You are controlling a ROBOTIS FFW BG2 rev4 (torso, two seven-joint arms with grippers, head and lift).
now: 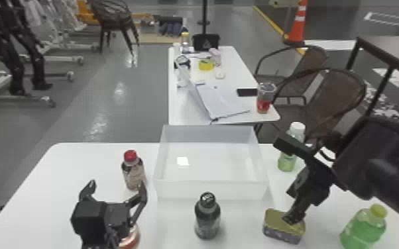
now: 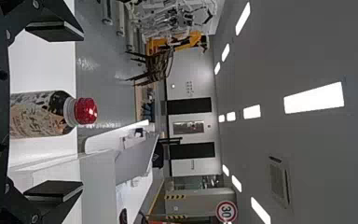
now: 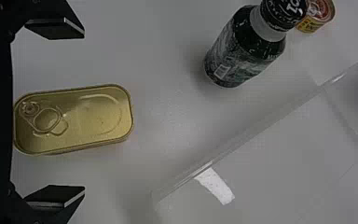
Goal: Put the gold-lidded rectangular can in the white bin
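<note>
Since the gold-lidded rectangular can (image 1: 271, 218) lies flat on the desk (image 1: 76, 172), outside the white bin (image 1: 212, 191), the head view suggests that the job is at the approach, just ahead of the grasp. The right gripper (image 1: 291, 206) is still above the can, its fingers apart, one in front of the gold lid; a dark-capped bottle (image 1: 207, 222) stands upright between the can and the left gripper (image 1: 117, 185), whose fingers are spread too. In the left wrist view, a red-capped bottle (image 2: 49, 114) stands beyond that open gap; this arm seems to have no part in the step. Over in the right wrist view, the pull-tab lid sits between the parted fingers, with space on either side. Next, I judge, the fingers need to get low around the can's sides and close, then lift it clear of the bin wall.
</note>
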